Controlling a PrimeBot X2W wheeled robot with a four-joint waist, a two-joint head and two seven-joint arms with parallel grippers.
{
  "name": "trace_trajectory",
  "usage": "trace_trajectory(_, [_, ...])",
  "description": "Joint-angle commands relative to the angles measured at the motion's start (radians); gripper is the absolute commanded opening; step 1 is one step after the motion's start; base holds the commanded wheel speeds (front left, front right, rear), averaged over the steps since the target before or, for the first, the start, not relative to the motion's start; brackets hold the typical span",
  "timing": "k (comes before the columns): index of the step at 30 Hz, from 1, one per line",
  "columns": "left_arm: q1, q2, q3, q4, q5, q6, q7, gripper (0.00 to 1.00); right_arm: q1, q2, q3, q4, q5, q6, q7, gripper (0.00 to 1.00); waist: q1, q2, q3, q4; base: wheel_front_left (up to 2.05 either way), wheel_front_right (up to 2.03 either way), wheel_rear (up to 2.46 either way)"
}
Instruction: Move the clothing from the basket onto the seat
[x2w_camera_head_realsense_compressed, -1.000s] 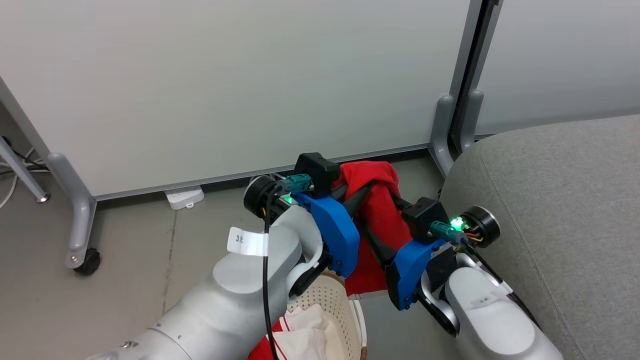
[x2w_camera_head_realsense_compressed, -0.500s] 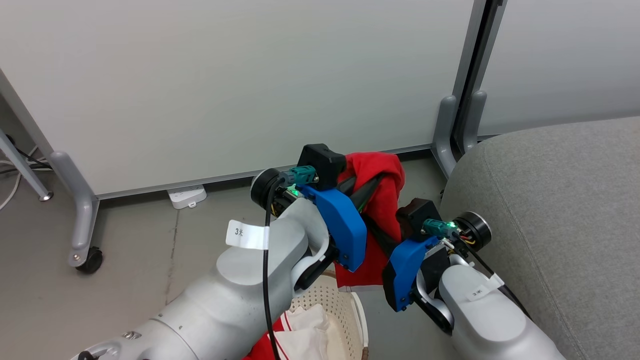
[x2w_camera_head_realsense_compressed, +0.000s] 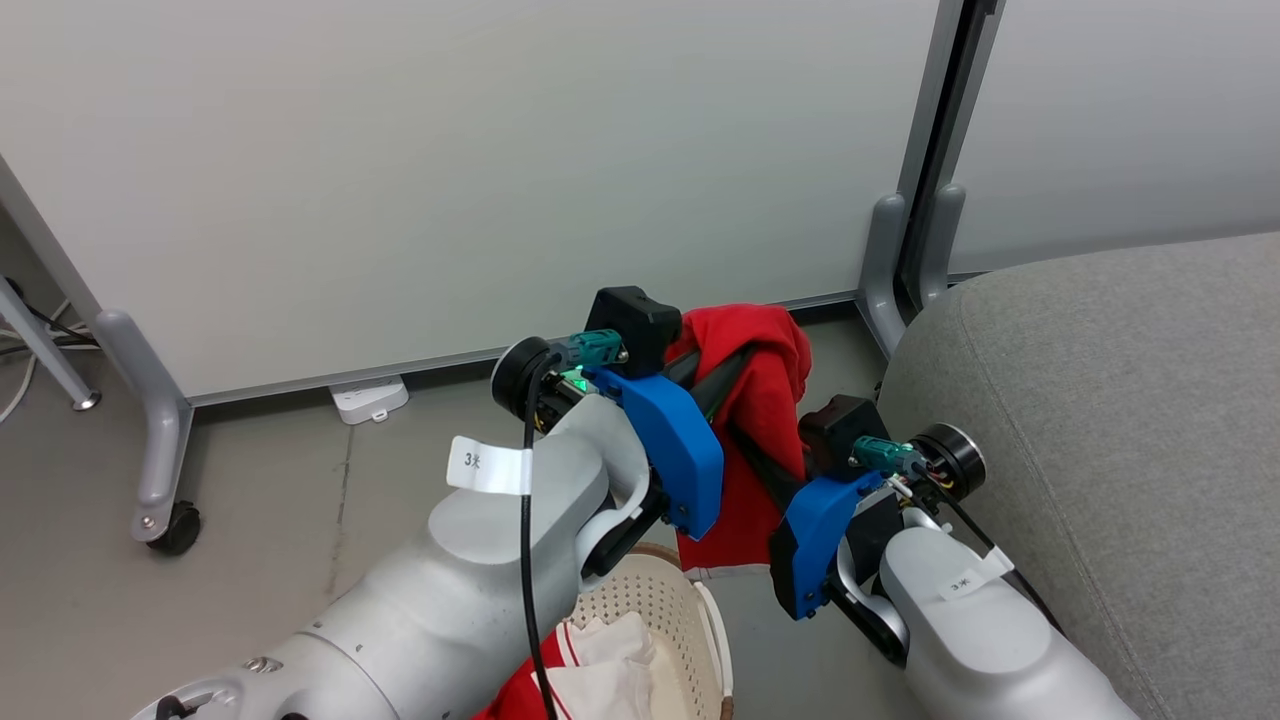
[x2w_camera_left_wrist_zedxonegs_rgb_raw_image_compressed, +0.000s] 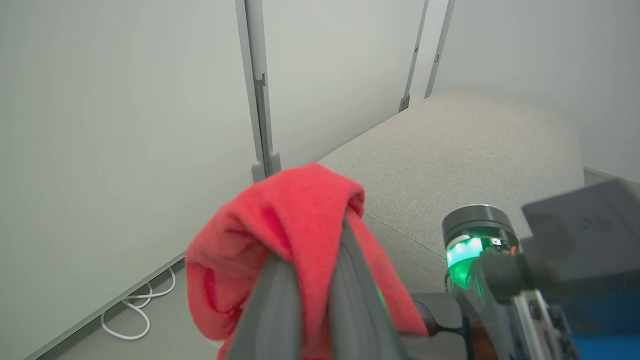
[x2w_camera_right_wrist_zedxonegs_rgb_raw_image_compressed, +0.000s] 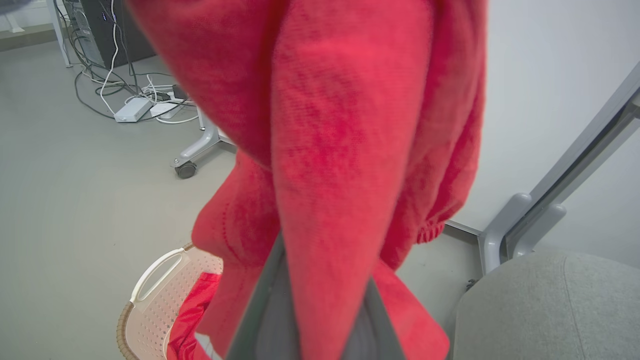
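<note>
Both grippers hold one red garment (x2w_camera_head_realsense_compressed: 765, 400) up over the floor, between the basket (x2w_camera_head_realsense_compressed: 660, 610) and the grey seat (x2w_camera_head_realsense_compressed: 1100, 400). My left gripper (x2w_camera_head_realsense_compressed: 735, 365) is shut on its top fold, and the cloth drapes over the fingertips (x2w_camera_left_wrist_zedxonegs_rgb_raw_image_compressed: 345, 240) in the left wrist view. My right gripper (x2w_camera_head_realsense_compressed: 748, 452) is shut on the same garment lower down, where the red fabric (x2w_camera_right_wrist_zedxonegs_rgb_raw_image_compressed: 345, 150) hangs in front of that camera. More clothing (x2w_camera_head_realsense_compressed: 600, 660), red and white, lies in the cream basket (x2w_camera_right_wrist_zedxonegs_rgb_raw_image_compressed: 150, 290) below. The seat (x2w_camera_right_wrist_zedxonegs_rgb_raw_image_compressed: 545, 305) lies to the right.
White partition panels stand behind, on grey feet (x2w_camera_head_realsense_compressed: 885, 270) with a caster (x2w_camera_head_realsense_compressed: 175, 525). A white power strip (x2w_camera_head_realsense_compressed: 368, 398) lies at the wall's base. Cables and a power block (x2w_camera_right_wrist_zedxonegs_rgb_raw_image_compressed: 132, 109) lie on the grey floor to the left.
My left gripper and the red garment have risen slightly, and its lower hem hangs a little higher above the basket. The head view has shifted a little.
</note>
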Motion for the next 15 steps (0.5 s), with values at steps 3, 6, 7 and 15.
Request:
trace_trajectory(3, [-0.014,0.000,-0.008,0.008,-0.009,-0.007,-0.009,0.00,-0.019,-0.003,0.005,0.010,0.011,0.000,-0.013,0.00,-0.0001,0.0000,-0.001,-0.003,0.00,0.00,0.00])
trace_trajectory(6, [-0.015,0.000,-0.011,0.012,-0.015,-0.007,-0.012,0.00,-0.021,-0.003,0.010,0.016,0.017,0.000,-0.020,0.00,-0.0001,0.0000,-0.002,-0.004,0.00,0.00,0.00])
trace_trajectory(7, [-0.016,0.000,-0.011,0.015,-0.016,-0.007,-0.015,0.00,-0.023,-0.003,0.011,0.018,0.017,0.000,-0.020,0.00,-0.0001,0.0000,-0.002,-0.005,0.00,0.00,0.00])
trace_trajectory(15, [0.017,0.000,0.015,0.041,-0.026,0.004,-0.059,1.00,-0.031,-0.003,-0.003,0.025,0.020,0.000,-0.040,0.00,-0.0001,0.0000,0.004,-0.002,0.00,0.00,0.00])
